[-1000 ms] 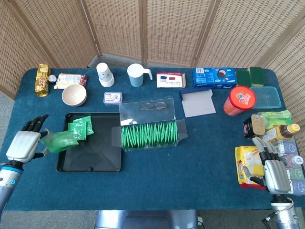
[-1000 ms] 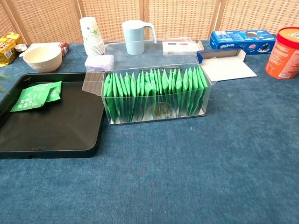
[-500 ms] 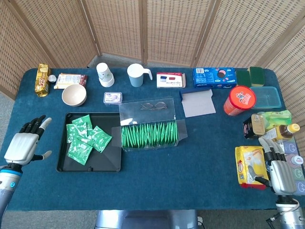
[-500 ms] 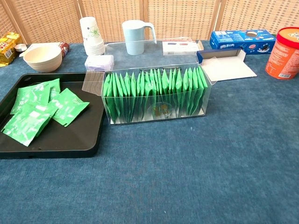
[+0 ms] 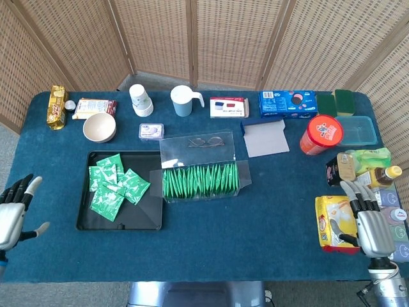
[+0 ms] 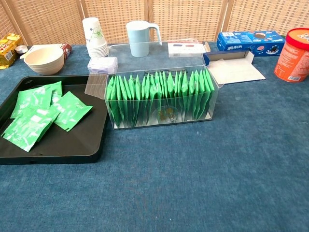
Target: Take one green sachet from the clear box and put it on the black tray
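The clear box (image 5: pixel 200 167) (image 6: pixel 161 77) stands mid-table with a row of upright green sachets (image 5: pixel 200 180) (image 6: pixel 159 96) inside. Left of it lies the black tray (image 5: pixel 137 220) (image 6: pixel 72 147), with several green sachets (image 5: pixel 115 186) (image 6: pixel 41 112) lying flat on it. My left hand (image 5: pixel 13 213) hovers at the far left edge of the head view, well left of the tray, fingers spread and empty. My right hand (image 5: pixel 366 220) is at the lower right, fingers apart, holding nothing, beside a yellow packet (image 5: pixel 332 222). Neither hand shows in the chest view.
Along the back are a bowl (image 5: pixel 99 127), paper cups (image 5: pixel 140 100), a pale blue jug (image 5: pixel 183 100), small boxes and a blue biscuit box (image 5: pixel 287 103). A red tub (image 5: pixel 321 135), a plastic container and bottles crowd the right side. An open card folder (image 5: pixel 266 137) lies behind the box.
A second ago my left hand held two green sachets at the tray's left edge; those sachets now lie on the tray, and the hand has drawn back down and left, empty.
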Controlling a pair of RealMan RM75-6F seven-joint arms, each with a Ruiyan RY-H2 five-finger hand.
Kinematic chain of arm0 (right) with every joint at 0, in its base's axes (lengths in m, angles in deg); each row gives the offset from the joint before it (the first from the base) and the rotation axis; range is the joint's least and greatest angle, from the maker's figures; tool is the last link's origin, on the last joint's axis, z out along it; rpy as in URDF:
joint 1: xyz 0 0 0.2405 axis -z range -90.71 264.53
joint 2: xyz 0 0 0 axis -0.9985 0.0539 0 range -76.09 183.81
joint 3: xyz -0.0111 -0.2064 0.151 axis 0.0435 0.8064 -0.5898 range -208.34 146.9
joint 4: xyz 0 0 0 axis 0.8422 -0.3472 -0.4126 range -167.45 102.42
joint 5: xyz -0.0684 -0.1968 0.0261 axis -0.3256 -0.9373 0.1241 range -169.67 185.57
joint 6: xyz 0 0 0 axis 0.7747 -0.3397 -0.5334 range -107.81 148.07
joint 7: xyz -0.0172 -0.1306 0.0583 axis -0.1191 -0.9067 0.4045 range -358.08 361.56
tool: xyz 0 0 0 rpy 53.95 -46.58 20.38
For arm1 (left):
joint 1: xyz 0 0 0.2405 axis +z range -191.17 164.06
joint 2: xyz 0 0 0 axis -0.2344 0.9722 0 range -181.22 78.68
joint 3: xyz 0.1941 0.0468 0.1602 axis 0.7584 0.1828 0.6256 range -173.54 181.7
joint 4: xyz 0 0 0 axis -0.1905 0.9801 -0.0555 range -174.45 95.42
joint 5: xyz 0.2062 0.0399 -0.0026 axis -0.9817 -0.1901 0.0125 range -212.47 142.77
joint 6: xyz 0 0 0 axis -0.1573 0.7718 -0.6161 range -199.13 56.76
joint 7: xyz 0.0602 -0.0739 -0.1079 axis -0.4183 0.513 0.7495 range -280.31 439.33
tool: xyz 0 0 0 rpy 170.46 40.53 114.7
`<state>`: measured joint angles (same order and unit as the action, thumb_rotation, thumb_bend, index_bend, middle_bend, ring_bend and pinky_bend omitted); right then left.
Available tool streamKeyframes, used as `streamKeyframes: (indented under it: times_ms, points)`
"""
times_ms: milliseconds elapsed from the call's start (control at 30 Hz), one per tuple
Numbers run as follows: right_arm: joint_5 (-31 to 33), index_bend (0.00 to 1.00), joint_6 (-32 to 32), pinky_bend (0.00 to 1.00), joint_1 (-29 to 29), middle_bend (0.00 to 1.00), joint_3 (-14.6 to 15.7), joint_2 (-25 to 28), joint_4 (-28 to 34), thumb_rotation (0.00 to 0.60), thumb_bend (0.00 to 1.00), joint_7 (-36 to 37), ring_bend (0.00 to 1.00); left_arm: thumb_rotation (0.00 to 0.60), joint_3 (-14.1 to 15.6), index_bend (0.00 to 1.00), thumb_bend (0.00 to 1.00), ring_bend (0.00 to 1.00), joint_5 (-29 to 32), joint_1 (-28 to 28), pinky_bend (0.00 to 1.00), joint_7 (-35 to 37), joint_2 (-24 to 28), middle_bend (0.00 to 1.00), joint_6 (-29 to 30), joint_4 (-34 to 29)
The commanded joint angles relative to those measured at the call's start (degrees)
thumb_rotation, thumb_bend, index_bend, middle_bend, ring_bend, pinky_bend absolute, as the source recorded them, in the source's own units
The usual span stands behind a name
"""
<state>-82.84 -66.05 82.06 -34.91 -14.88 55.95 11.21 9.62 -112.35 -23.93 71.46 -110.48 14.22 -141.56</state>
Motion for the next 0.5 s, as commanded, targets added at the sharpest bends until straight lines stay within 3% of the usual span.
streamKeyframes:
  times_ms: [33, 500]
  points:
    - [-1.03, 0.00, 0.57, 0.05, -0.67, 0.03, 0.45, 1.07, 1.61, 0.600, 0.35, -2.20, 0.00, 0.599, 1.09, 0.04, 0.17, 0.00, -1.38, 2.43, 0.09, 0.60, 0.16, 0.00, 1.72, -0.69]
    - [-2.12, 0.00, 0.86, 0.05, -0.88, 0.03, 1.88, 2.36, 3.12, 0.600, 0.35, -3.17, 0.00, 0.600, 0.36, 0.08, 0.17, 0.00, -4.57, 5.01, 0.09, 1.60, -1.08, 0.00, 2.04, -2.16]
